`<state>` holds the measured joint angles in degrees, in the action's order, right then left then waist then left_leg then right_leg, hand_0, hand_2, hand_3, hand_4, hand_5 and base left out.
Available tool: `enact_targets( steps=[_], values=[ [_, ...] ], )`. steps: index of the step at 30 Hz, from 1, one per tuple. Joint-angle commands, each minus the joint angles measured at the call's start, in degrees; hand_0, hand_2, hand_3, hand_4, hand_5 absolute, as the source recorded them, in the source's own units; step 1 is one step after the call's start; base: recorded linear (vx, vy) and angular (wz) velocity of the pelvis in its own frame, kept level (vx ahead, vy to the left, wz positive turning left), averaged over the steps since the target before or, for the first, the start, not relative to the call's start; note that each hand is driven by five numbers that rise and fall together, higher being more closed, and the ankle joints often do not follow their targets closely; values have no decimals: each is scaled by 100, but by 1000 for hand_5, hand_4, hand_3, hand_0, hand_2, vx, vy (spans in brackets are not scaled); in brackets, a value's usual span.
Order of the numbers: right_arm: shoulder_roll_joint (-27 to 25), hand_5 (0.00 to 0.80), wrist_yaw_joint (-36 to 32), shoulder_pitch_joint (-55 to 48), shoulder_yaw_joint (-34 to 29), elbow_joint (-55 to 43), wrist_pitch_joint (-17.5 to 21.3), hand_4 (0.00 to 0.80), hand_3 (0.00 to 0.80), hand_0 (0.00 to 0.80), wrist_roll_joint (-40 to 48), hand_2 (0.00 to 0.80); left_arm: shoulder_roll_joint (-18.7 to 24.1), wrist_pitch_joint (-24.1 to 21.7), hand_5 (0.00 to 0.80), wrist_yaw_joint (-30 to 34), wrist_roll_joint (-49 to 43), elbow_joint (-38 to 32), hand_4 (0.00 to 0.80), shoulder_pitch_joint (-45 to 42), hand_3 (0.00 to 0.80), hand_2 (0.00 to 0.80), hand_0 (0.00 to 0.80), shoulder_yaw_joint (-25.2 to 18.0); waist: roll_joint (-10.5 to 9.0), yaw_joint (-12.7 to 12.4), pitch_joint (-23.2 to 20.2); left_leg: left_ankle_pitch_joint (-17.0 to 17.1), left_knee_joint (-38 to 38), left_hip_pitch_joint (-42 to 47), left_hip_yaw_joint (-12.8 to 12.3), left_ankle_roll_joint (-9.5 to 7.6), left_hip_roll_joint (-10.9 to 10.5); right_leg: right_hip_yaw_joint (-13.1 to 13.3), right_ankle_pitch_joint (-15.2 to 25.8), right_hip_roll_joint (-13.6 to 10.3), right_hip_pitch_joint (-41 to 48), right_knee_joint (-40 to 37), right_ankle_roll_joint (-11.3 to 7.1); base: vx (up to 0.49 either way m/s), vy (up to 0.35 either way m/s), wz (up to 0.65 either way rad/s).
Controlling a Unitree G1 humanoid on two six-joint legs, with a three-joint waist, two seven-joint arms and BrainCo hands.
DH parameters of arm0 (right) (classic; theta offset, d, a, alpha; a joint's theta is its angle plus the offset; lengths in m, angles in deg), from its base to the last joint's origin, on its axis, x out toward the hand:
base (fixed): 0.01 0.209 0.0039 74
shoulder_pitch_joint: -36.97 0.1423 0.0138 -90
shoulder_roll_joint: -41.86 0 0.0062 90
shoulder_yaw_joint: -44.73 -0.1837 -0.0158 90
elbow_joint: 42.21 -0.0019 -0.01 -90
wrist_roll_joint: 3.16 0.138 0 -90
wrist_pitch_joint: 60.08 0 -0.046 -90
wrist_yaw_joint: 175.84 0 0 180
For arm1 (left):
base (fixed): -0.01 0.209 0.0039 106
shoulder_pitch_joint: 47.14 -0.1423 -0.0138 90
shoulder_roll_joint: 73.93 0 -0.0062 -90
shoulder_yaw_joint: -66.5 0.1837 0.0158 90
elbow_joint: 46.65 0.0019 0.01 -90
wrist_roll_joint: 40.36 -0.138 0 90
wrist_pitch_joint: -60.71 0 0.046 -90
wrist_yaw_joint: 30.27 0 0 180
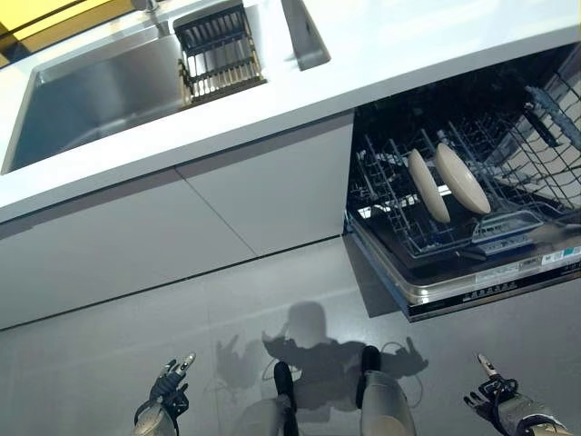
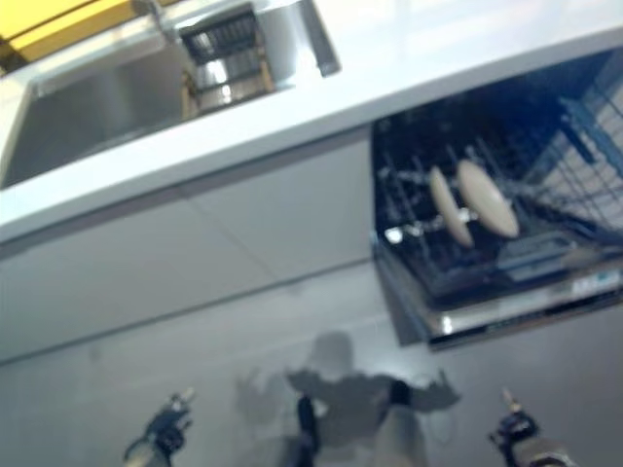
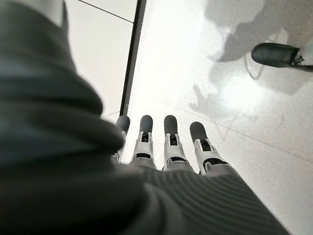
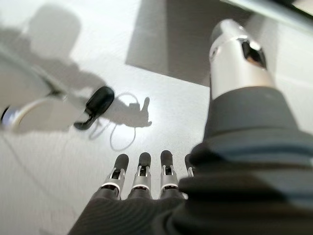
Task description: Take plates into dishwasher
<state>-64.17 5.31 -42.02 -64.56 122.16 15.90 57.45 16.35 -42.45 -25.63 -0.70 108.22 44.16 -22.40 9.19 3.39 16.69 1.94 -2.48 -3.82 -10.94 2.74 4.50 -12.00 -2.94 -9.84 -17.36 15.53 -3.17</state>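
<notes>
Both plates [image 1: 449, 182] stand upright in the open dishwasher [image 1: 472, 272] rack. Left hand [image 3: 166, 147] and right hand [image 4: 142, 178] hang low over the floor, fingers straight, empty. Loading appears complete; the next move likely calls for closing the dishwasher.

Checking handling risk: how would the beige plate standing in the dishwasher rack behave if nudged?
The beige plate is probably rigid and breakable, looking like ceramic. It stands on edge between rack tines, so a nudge would likely tip it toward the neighbouring plate.
</notes>
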Motion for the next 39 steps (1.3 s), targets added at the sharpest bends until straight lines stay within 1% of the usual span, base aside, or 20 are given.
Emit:
enact_targets(
  steps=[1, 3, 5, 6, 7, 9, 10, 11, 16, 19, 22, 25, 26, 30, 34, 38, 39],
  values=[
    [-178, 0, -257, 345, -67, 16, 238, 0, 0, 0, 773, 0, 51, -222, 0, 59, 317, -73, 0, 408, 0, 0, 0, -13, -146, -22, 243, -387, 428, 129, 47, -12, -295, -361, 279, 221, 527, -824, 68, -41, 99, -20],
    [-159, 0, -314, 546, -69, -76, 368, 0, 0, 0, 1205, 0, 23, -266, 0, 84, 378, -101, 0, 370, 0, 0, 0, 16, -78, -56, 302, -449, 590, 4, 4, -50, -322, -375, 217, 166, 409, -667, 97, -40, 65, -12],
    [-132, 0, -424, 726, -53, -159, 458, 0, 0, 0, 1850, 0, 22, -259, 0, 82, 431, -151, 0, 366, 0, 0, 0, 41, -29, -88, 353, -480, 723, -110, -23, -73, -332, -396, 153, 123, 287, -491, 119, -59, 31, -7],
    [-127, 0, -505, 827, -47, -180, 462, 0, 0, 0, 2109, 0, 28, -247, 0, 96, 457, -166, 0, 380, 0, 0, 0, 60, 0, -93, 388, -500, 806, -182, -37, -93, -345, -396, 107, 98, 187, -352, 136, -142, 32, 6],
    [-139, 0, -700, 1098, -38, -235, 376, 0, 0, 0, 2655, 0, 37, -233, 0, 87, 491, -198, 0, 417, 0, 0, 0, 124, 42, -128, 459, -531, 997, -363, -71, -126, -374, -408, 60, 20, -7, -121, 152, -144, 32, 13],
    [-182, 0, -715, 1203, -44, -244, 345, 0, 0, 0, 2780, 0, 35, -229, 0, 78, 517, -220, 0, 431, 0, 0, 0, 144, 58, -144, 476, -556, 1098, -464, -78, -139, -386, -416, 16, -17, -105, 14, 159, -59, 32, 16],
    [-300, 0, -822, 1457, -76, -275, 296, 0, 0, 0, 3025, 0, 24, -257, 0, 59, 578, -247, 0, 394, 0, 0, 0, 205, 121, -225, 521, -698, 1372, -615, 43, -139, -448, -343, -198, -77, -188, 326, 129, 8, 59, 17],
    [-377, 0, -853, 1612, -92, -272, 273, 0, 0, 0, 3137, 0, -4, -287, 0, 38, 609, -253, 0, 369, 0, 0, 0, 229, 149, -270, 546, -746, 1575, -749, 82, -160, -491, -326, -266, -136, -258, 512, 142, 3, 72, 20],
    [-803, 0, -904, 2439, -14, -324, 94, 0, 0, 0, 3047, 0, -56, -306, 0, -124, 767, -427, 0, 238, 0, 0, 0, 376, 276, -494, 546, -846, 2091, -1050, 193, -197, -632, -326, -464, -319, -402, 1022, 201, -12, 60, 22],
    [-978, 0, -879, 2994, 182, -435, 176, 0, 0, 0, 2793, 0, -63, -277, 0, -210, 809, -558, 0, 175, 0, 0, 0, 447, 304, -647, 519, -861, 2251, -1179, 292, -220, -723, -307, -541, -378, -456, 1203, 234, 0, 28, 11],
    [-1052, 0, -900, 3603, 497, -605, 194, 0, 0, 0, 2645, 0, 23, -171, 0, -331, 883, -652, 0, 201, 0, 0, 0, 490, 269, -785, 505, -830, 2334, -1287, 336, -208, -713, -328, -580, -392, -467, 1280, 258, -17, -28, 8],
    [-933, 0, -946, 4101, 842, -948, 450, 0, 0, 0, 2699, 0, 90, -89, 0, -393, 885, -690, 0, 177, 0, 0, 0, 418, 177, -901, 517, -803, 2379, -1326, 396, -200, -687, -370, -591, -358, -414, 1283, 287, -11, -59, 1],
    [-909, 0, -983, 4163, 897, -1010, 473, 0, 0, 0, 2693, 0, 104, -76, 0, -399, 877, -698, 0, 166, 0, 0, 0, 406, 159, -921, 516, -794, 2381, -1325, 404, -198, -679, -379, -587, -348, -394, 1270, 290, 16, -82, -3],
    [-777, 0, -1149, 4581, 1352, -1403, 658, 0, 0, 0, 2682, 0, 204, 11, 0, -396, 721, -737, 0, 27, 0, 0, 0, 286, -3, -1061, 491, -634, 2331, -1241, 448, -152, -547, -460, -552, -250, -155, 1135, 310, 51, -59, -19],
    [-907, 0, -1197, 4776, 1470, -1438, 596, 0, 0, 0, 2601, 0, 264, 38, 0, -349, 610, -822, 0, -82, 0, 0, 0, 233, -102, -1145, 460, -509, 2354, -1170, 454, -95, -417, -532, -519, -203, 85, 1002, 316, 75, -36, -4],
    [-1072, 0, -1259, 4870, 1447, -1328, 559, 0, 0, 0, 2511, 0, 291, 56, 0, -312, 559, -836, 0, -147, 0, 0, 0, 248, -165, -1191, 400, -452, 2380, -1110, 456, -63, -357, -564, -487, -169, 281, 869, 313, 63, -11, 5],
    [-1120, 0, -1247, 4899, 1453, -1291, 602, 0, 0, 0, 2544, 0, 296, 61, 0, -308, 526, -819, 0, -158, 0, 0, 0, 253, -184, -1203, 384, -447, 2379, -1078, 458, -56, -342, -565, -470, -166, 349, 818, 309, 54, -6, 9]
  ],
)
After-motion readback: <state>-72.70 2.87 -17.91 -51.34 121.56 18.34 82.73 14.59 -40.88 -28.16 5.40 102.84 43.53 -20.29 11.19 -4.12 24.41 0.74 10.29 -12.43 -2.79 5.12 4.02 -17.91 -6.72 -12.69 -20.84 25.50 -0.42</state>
